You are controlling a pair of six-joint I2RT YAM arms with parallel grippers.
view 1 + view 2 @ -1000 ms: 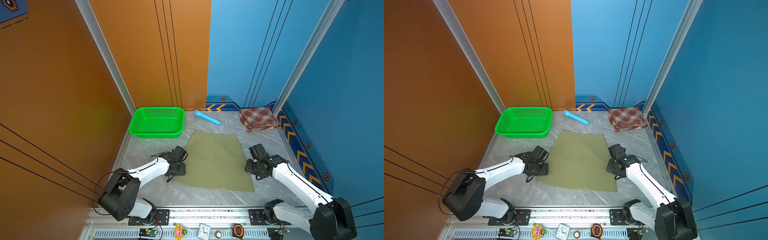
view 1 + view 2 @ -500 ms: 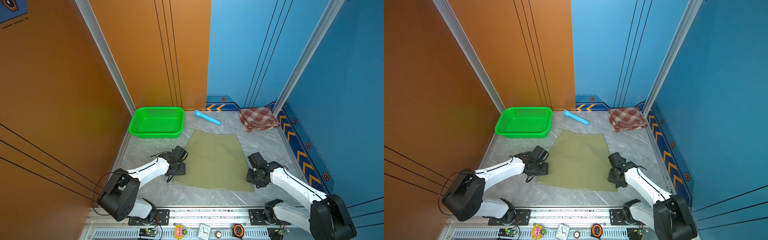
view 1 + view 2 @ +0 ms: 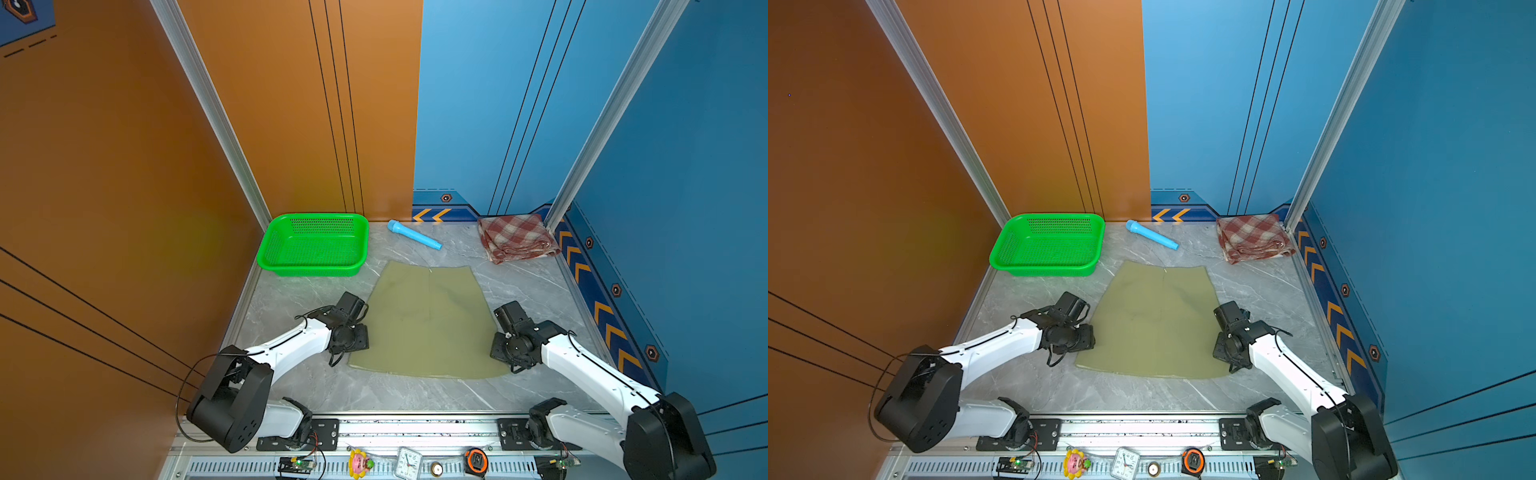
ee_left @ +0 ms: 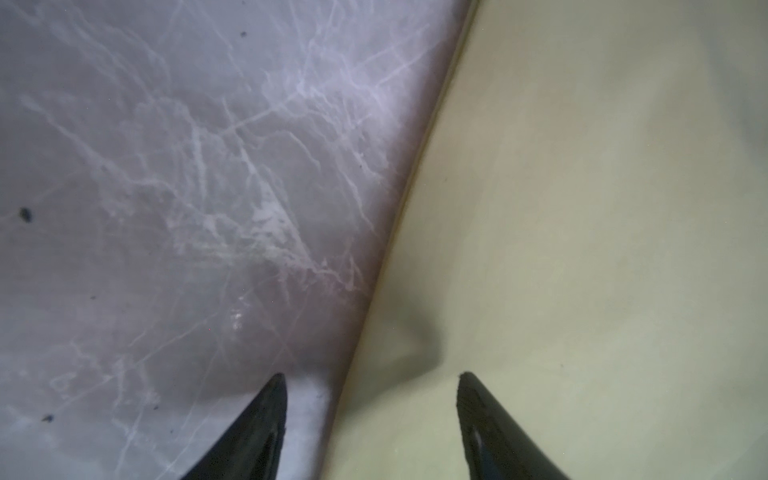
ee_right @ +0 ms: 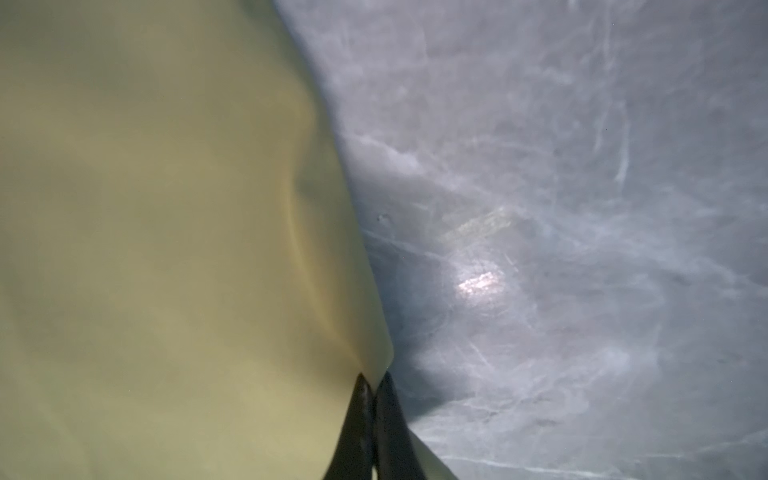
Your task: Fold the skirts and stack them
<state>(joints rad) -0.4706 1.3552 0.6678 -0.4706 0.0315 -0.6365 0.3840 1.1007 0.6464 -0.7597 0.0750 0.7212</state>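
The plain olive-green skirt [image 3: 428, 324] [image 3: 1154, 324] lies flat in the middle of the marble table. A red-and-cream plaid skirt [image 3: 515, 237] [image 3: 1254, 237] sits folded in the back right corner. My left gripper [image 3: 360, 337] [image 4: 372, 376] is open and straddles the olive skirt's left edge. One of its fingertips [image 4: 276, 386] is over bare table and one is over cloth. My right gripper [image 3: 500, 353] [image 5: 374, 376] is shut on the olive skirt's right edge, near the hem corner, and the cloth puckers up at its tips.
A green mesh basket [image 3: 311, 269] stands at the back left, with a light-blue tube [image 3: 413, 235] lying beside it. Walls close in the table on the left, back and right. A clock [image 3: 409, 461] and small trinkets sit on the front rail.
My right gripper slid nearer along the skirt's right edge, dropped onto it and closed on the cloth. The left gripper stayed in place, its jaws slightly narrower.
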